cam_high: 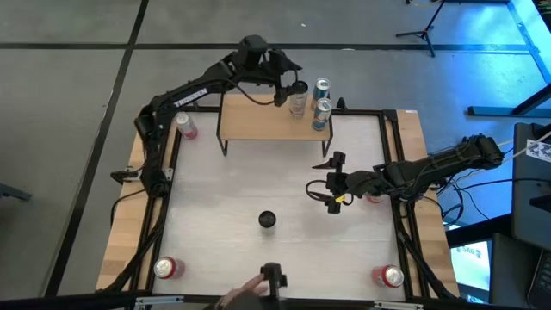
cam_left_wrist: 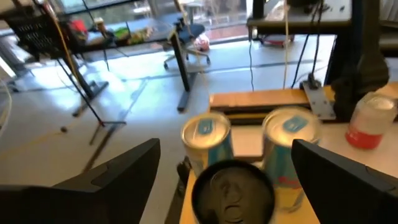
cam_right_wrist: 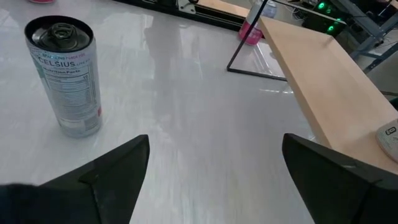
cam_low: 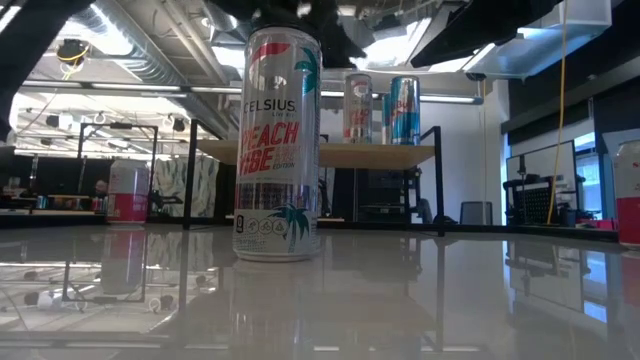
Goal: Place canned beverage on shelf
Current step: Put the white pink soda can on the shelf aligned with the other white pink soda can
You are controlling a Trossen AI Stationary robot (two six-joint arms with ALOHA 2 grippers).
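Over the right end of the shelf [cam_high: 274, 127], the left gripper [cam_high: 297, 93] hangs above a silver can [cam_left_wrist: 231, 191] whose dark top sits between its spread fingers [cam_left_wrist: 106, 180]; the jaws stand wide and grip nothing. That can stands on the board beside two blue-topped cans [cam_high: 321, 101], just behind it in the left wrist view. Whether it rests fully on the wood or near the edge is hard to judge from above.

Near the table's middle, the right gripper [cam_high: 331, 185] waits with its fingers also wide apart and empty. A Celsius can [cam_low: 281, 145] stands upright on the white table [cam_high: 232, 198], in front of the shelf and well apart from it, and pink cans sit toward the table's corners.

If the step in hand is letting go and leaving, the left arm should lift straight up until its fingers are above the can's rim, then draw back away from the blue-topped pair. Any sideways sweep at this height risks tipping the neighbours, since all three stand close together.
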